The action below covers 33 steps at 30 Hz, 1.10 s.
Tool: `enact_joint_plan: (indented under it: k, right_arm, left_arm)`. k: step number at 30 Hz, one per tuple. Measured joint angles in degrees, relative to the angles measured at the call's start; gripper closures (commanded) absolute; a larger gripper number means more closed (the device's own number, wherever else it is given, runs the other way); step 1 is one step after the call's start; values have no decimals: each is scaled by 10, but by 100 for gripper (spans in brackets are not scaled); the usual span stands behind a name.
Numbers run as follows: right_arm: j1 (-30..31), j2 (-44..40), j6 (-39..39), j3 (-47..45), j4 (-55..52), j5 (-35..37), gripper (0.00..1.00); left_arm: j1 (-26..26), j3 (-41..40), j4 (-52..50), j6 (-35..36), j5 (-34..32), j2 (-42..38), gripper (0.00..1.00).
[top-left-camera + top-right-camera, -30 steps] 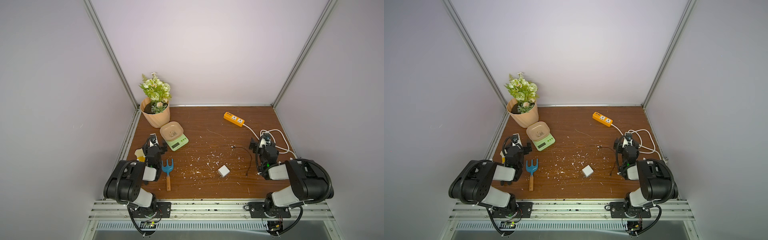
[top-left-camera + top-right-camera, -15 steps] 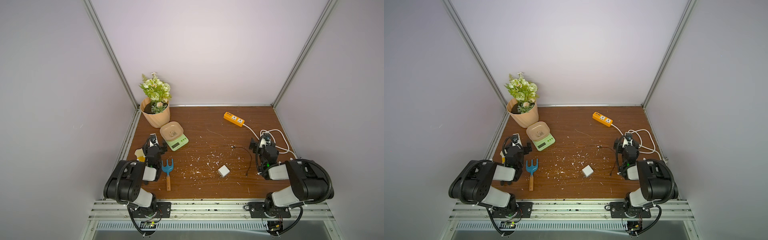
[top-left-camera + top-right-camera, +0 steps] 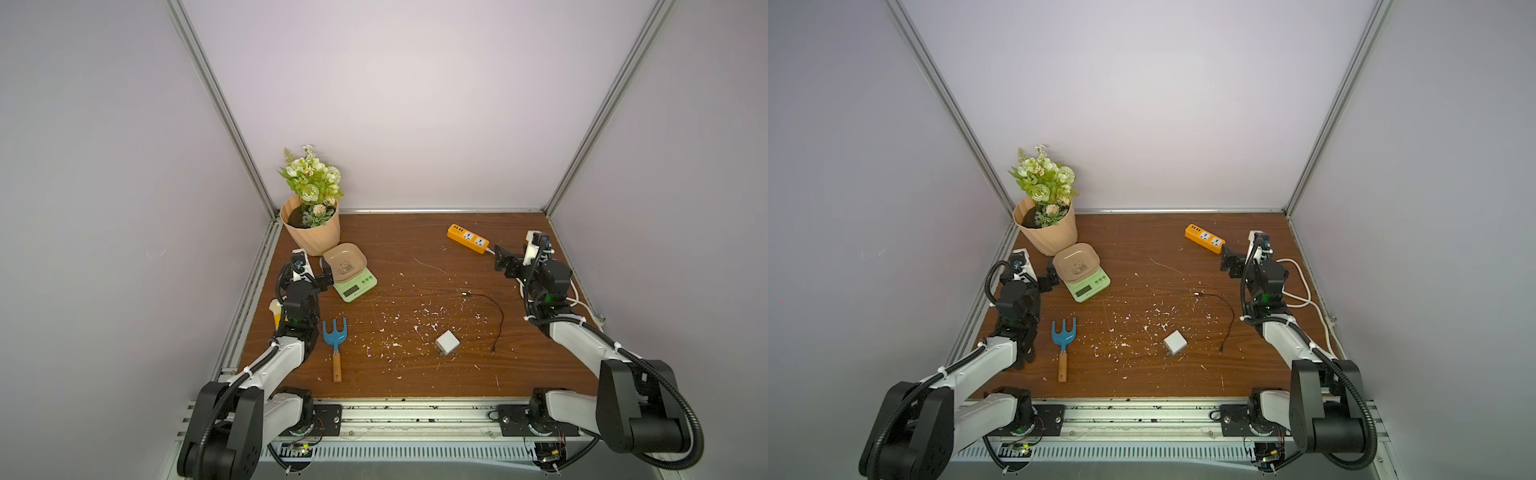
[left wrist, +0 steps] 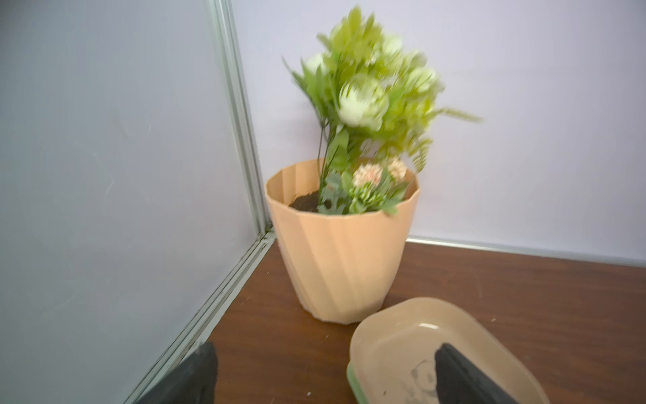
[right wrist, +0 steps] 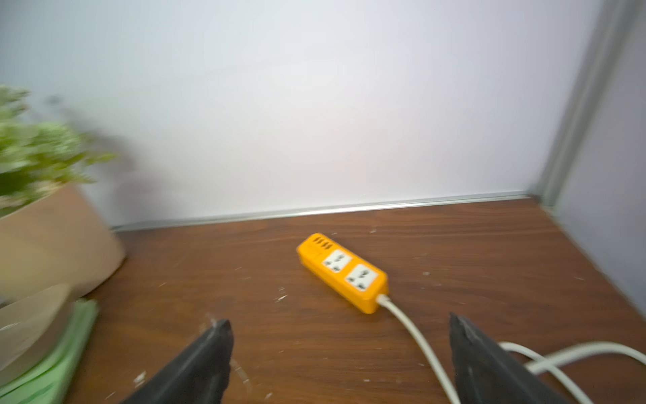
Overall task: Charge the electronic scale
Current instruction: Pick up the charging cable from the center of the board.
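Both arms have stretched forward. The left gripper (image 4: pixel 325 349), spread wide, is still well above the scale (image 3: pixel 355 286). The right gripper (image 5: pixel 339 321), equally wide, nears the power strip (image 3: pixel 467 238).

The electronic scale (image 3: pixel 1082 274) sits beside the flowerpot (image 3: pixel 1050 237).

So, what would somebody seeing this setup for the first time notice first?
Probably the flower pot with its green bouquet in the far left corner, with the electronic scale close in front of it. Then the orange power strip toward the far right, bright against the brown table, which is scattered with white flecks.
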Motion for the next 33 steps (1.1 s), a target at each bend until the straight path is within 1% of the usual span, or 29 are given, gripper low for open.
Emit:
enact_joint_plan:
  k: [2,3,6,8,11,12,14,20,26,29,33]
  right_arm:
    - [12,26,-6,41,-47,-54,9]
    - [22,38,-16,61,-80,-72,10]
    - [52,65,-47,96,-184,-83,10]
    - [71,78,-63,111,-256,-71,10]
    - [99,95,-72,137,-369,-30,14]
    - [108,100,-75,146,-406,-14,13]
    - [120,100,-76,150,-451,17,13]
    - [126,73,-77,111,-500,92,15]
    - [126,103,-81,110,-513,147,21]
    - [123,132,-86,110,-513,158,26]
    - [122,160,-98,112,-512,158,38]
  left_arm:
    - [0,9,-24,-24,12,-22,3]
    - [0,10,-37,-38,21,-33,3]
    - [4,10,-66,-69,55,-55,3]
    - [6,10,-79,-80,84,-63,3]
    - [7,10,-82,-86,131,-65,3]
    - [7,10,-82,-87,144,-64,3]
    - [7,14,-84,-87,174,-59,3]
    - [7,42,-87,-87,236,-22,3]
    - [7,44,-90,-87,273,-16,3]
    - [7,44,-91,-87,284,-17,3]
    - [7,44,-94,-86,289,-22,3]
